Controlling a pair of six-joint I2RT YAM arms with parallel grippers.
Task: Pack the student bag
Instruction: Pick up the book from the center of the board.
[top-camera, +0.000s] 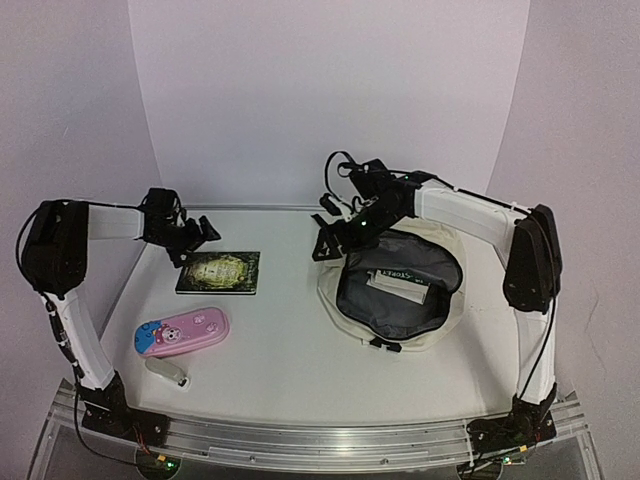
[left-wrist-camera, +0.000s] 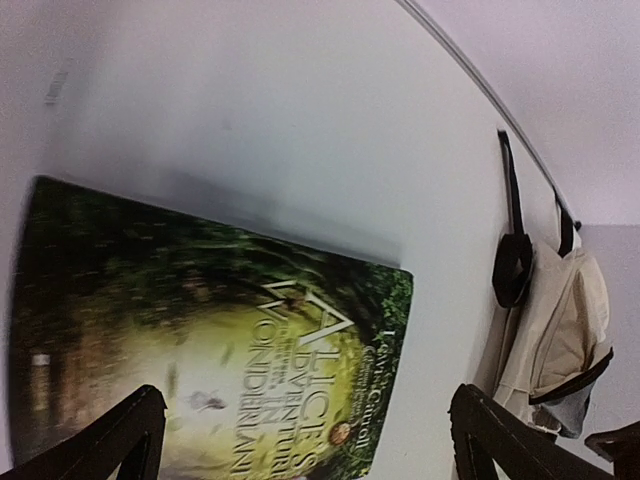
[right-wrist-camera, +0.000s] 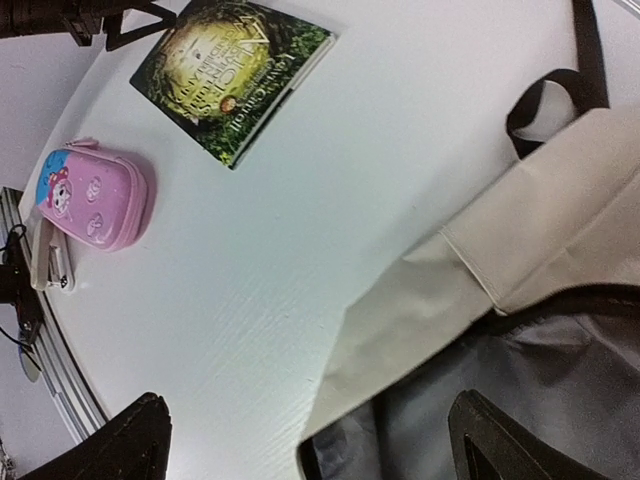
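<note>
Table (top-camera: 290, 350): white top, pale walls all round
Bag (top-camera: 385, 308): cream backpack lying right of centre, unzipped, grey lining showing, booklet (top-camera: 400, 282) inside
Left gripper (left-wrist-camera: 307, 392): hovers over the book (top-camera: 219, 271), fingers spread, nothing in them
Right gripper (right-wrist-camera: 307, 400): at the bag's far left rim, fingers wide apart too, gripping nothing
Pencil case (top-camera: 183, 332): pink, front left, well apart from the bag
</note>
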